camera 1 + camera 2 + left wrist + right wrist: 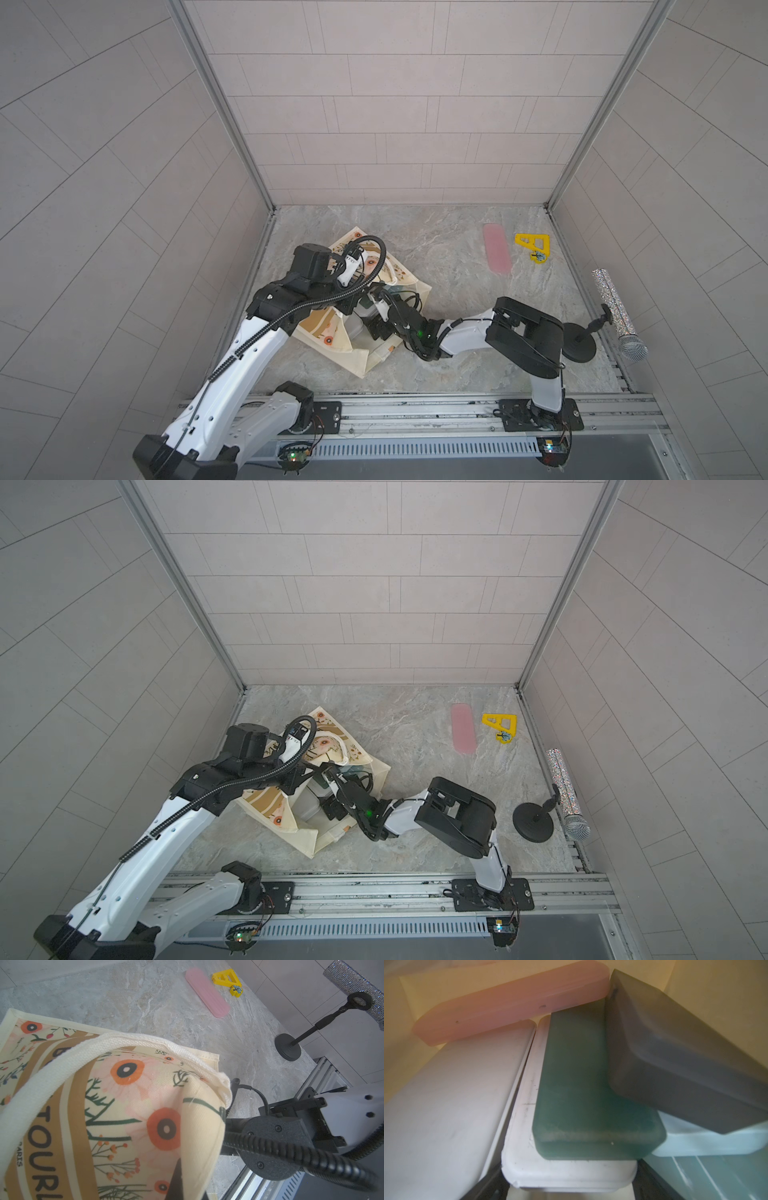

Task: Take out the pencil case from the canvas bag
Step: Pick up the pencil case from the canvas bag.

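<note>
Inside canvas bag (353,357), left part of table (457,249), piled crosswise: pink pencil case (512,999), white case (550,1167), green case (581,1084), grey case (685,1053). Oblong, frosted, rounded corners. Left pincer (176,1178) clamped on bag rim, rim raised. Right pincer (365,320) inside bag mouth; apart or together: cannot tell.
</note>
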`<state>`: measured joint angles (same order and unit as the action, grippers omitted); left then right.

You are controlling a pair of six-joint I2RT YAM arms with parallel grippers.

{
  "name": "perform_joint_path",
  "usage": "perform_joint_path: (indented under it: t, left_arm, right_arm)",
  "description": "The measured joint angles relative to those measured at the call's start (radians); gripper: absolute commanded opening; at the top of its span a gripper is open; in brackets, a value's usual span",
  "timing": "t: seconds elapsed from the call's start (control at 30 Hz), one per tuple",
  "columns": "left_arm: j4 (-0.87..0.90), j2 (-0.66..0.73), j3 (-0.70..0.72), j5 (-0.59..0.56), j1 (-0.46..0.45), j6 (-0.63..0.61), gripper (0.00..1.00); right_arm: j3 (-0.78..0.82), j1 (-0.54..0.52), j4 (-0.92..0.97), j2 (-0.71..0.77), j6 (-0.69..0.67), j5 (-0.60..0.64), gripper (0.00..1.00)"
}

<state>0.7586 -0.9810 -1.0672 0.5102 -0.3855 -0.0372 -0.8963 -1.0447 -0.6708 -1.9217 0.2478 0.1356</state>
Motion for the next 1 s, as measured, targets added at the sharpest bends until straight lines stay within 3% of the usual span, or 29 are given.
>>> perform_joint_path:
  t: [0.57, 0.77, 0.87, 1.0]
  left_arm:
    - [-0.082, -0.035, 0.000, -0.042, -0.008, 0.061, 0.00]
    - [-0.106, -0.044, 0.000, -0.016, -0.008, 0.075, 0.00]
    - [-0.108, -0.041, 0.000, -0.009, -0.008, 0.074, 0.00]
    - [-0.108, -0.038, 0.000, 0.010, -0.008, 0.074, 0.00]
  right_arm:
    - [0.181, 0.000, 0.235, 0.365, 0.011, -0.027, 0.81]
    - [0.164, 0.003, 0.254, 0.333, 0.023, -0.023, 0.87]
    - [0.120, 0.005, 0.233, 0.263, 0.011, -0.021, 0.95]
    - [0.060, 0.005, 0.219, 0.174, -0.016, -0.019, 0.97]
